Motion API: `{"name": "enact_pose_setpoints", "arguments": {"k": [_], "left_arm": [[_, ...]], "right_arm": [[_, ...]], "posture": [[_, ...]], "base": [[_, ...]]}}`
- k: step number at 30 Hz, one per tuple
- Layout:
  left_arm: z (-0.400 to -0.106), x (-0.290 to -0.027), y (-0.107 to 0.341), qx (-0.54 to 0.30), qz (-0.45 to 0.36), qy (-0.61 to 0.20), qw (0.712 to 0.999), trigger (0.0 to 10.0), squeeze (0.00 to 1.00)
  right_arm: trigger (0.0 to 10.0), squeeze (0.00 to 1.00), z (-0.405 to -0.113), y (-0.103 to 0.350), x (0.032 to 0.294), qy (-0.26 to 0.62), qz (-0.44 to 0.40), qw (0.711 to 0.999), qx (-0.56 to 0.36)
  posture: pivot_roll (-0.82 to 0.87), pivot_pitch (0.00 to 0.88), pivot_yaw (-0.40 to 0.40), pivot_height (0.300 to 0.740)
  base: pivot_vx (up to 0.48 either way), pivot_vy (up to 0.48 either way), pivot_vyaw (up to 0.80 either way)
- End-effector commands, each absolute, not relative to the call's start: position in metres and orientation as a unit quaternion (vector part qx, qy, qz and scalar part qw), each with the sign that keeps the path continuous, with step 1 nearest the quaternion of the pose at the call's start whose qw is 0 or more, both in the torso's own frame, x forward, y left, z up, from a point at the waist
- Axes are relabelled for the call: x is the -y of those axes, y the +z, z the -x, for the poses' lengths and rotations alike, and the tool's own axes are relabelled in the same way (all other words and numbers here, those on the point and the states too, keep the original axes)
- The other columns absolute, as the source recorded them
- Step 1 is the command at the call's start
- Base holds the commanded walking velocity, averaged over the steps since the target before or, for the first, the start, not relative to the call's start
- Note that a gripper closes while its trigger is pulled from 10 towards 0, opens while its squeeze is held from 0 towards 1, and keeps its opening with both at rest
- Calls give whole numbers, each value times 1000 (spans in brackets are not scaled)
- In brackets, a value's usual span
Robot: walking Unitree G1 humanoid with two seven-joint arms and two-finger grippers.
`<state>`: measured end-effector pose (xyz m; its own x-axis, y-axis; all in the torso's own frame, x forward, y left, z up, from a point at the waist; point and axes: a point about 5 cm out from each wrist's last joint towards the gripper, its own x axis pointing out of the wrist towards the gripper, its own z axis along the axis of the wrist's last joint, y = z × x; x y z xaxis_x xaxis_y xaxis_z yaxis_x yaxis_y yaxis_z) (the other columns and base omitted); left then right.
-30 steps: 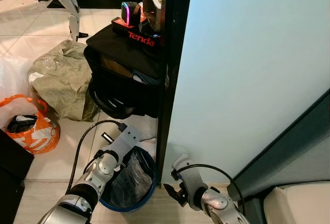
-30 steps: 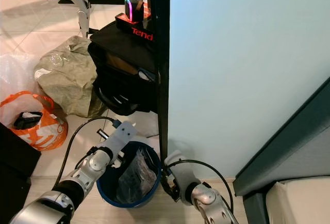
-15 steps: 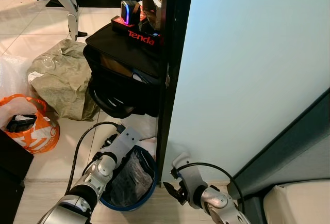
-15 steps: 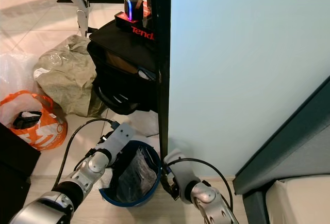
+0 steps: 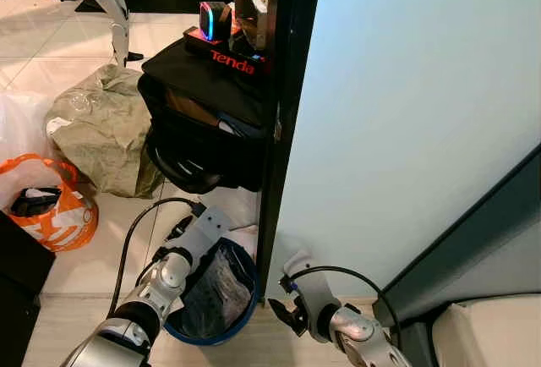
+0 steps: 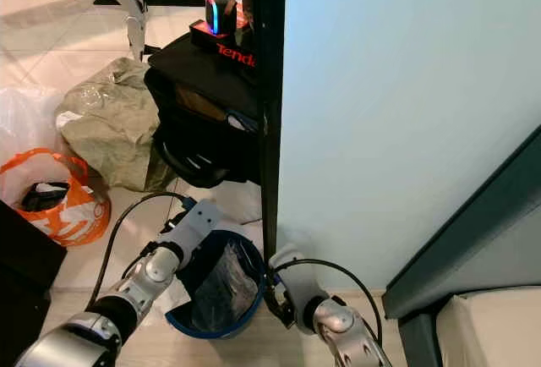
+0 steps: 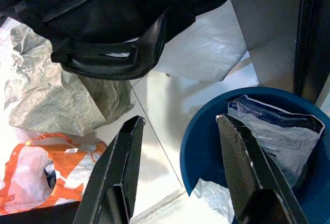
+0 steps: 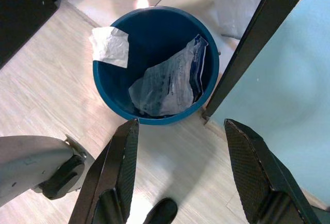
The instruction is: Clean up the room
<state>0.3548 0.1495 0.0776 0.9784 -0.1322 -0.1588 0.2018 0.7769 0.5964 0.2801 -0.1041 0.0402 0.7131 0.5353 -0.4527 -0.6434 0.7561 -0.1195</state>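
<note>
While both arms hang low over the floor, the readings are as follows.

Bin position: blue bin stands on the floor against the black shelf post, holding a crumpled plastic bag.
Left gripper: fingers spread apart, empty, poised by the bin's far left rim.
Right gripper: fingers spread apart, empty, just beside the bin on the wall side.
Nearer arm: left, by judgement.
Remaining clutter: orange bag and grey-green sack, both left of the bin, well apart from either gripper.
</note>
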Motion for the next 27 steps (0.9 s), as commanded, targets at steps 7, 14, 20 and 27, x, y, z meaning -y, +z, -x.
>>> {"name": "enact_pose_setpoints", "arguments": {"k": [7,14,20,27], "left_arm": [[-350,-157,71,-63,-324,-91,940,10000,0],[-349,-163,72,-63,-294,-80,950,10000,0],[-341,-177,61,-97,-199,-34,975,10000,0],[-325,-194,47,-126,-101,52,986,10000,0]], "right_arm": [[10000,0,-278,36,106,307,142,918,-206],[10000,0,-285,38,109,276,137,931,-197],[10000,0,-295,44,119,224,127,949,-183],[10000,0,-301,47,128,172,121,963,-170]], "posture": [[-20,245,-5,740],[-15,228,4,740],[-6,215,11,740],[9,196,17,740]], "base": [[0,0,0],[0,0,0],[0,0,0],[0,0,0]]}}
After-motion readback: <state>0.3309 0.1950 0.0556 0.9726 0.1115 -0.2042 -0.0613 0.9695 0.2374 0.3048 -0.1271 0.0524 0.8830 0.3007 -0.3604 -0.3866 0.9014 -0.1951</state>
